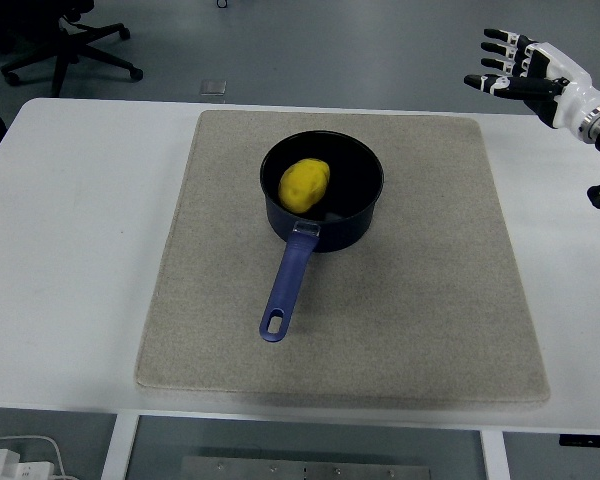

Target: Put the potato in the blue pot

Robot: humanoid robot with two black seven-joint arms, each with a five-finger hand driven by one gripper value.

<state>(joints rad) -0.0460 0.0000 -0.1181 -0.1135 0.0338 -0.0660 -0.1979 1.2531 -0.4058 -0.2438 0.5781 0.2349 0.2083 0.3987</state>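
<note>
A yellow potato (304,184) lies inside the blue pot (323,192), toward its left side. The pot stands on the far middle of a beige mat (400,300), and its blue handle (286,284) points toward the near edge. My right hand (515,70) is white with black fingertips. It hovers at the upper right of the picture, well clear of the pot, with its fingers spread and holding nothing. The left arm does not show.
The mat lies on a white table (70,250). A black office chair (65,45) stands on the floor beyond the table's far left. White cables (15,458) lie below the near left edge.
</note>
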